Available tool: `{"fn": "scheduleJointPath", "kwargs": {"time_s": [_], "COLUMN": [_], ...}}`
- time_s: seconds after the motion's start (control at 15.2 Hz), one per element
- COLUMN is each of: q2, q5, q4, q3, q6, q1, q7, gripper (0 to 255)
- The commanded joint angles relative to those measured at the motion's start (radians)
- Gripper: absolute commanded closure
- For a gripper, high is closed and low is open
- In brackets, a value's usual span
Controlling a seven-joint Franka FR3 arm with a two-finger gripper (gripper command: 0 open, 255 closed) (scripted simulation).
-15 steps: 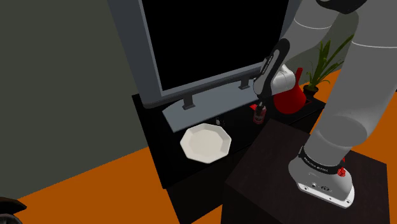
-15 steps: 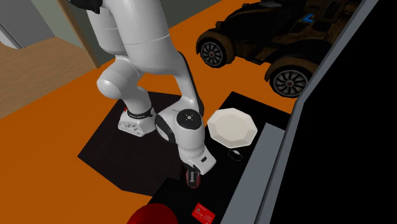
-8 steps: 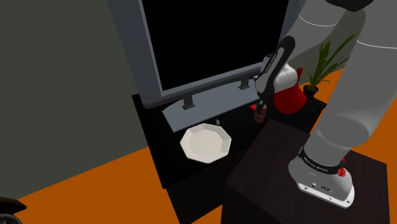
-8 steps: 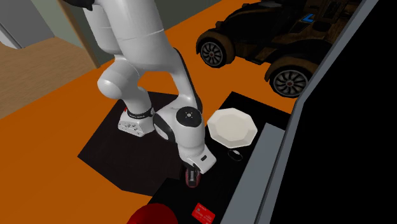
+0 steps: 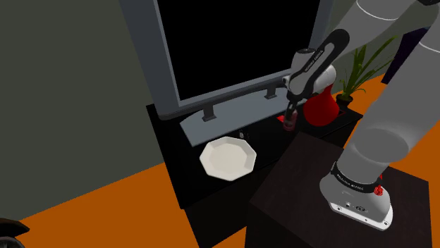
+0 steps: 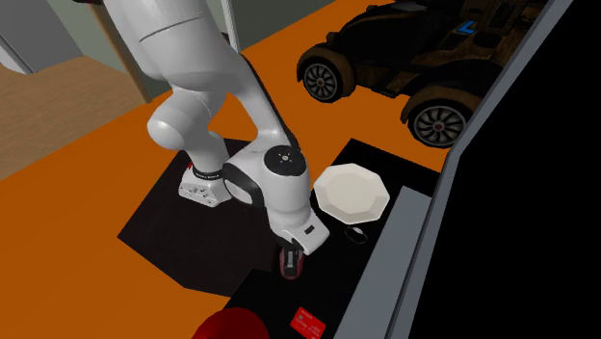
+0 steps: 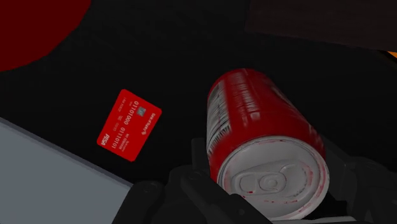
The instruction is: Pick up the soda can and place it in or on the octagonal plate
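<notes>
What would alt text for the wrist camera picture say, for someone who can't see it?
A red soda can with a silver top sits clasped between the two fingers of the black gripper. Beside it a red card lies flat on a black surface.

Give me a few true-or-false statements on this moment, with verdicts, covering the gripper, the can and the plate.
1. The gripper is shut on the red soda can. True.
2. The soda can lies on the octagonal plate. False: the plate holds nothing, and the can is between the fingers, well apart from the plate.
3. A red card lies flat on the dark surface beside the can. True.
4. The octagonal plate is blue. False: it is white.
</notes>
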Motion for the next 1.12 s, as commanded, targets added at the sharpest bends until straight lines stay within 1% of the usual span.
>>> {"fn": "scheduleJointPath", "kwargs": {"time_s": [0.0, 0.26, 0.33, 0.66, 1.06], "q2": [-0.042, -0.118, -0.12, -0.147, -0.134], "q5": [-0.028, -0.059, -0.06, -0.048, 0.008], "q4": [0.003, 0.012, 0.012, -0.004, 0.023], "q3": [0.005, 0.021, 0.022, 0.136, 0.261], "q6": [-0.043, -0.125, -0.127, -0.16, -0.197], "q1": [-0.01, -0.027, -0.028, 0.035, 0.133], "q7": [0.016, 0.035, 0.035, 0.199, 0.367], "gripper": [255, 255, 255, 255, 255]}}
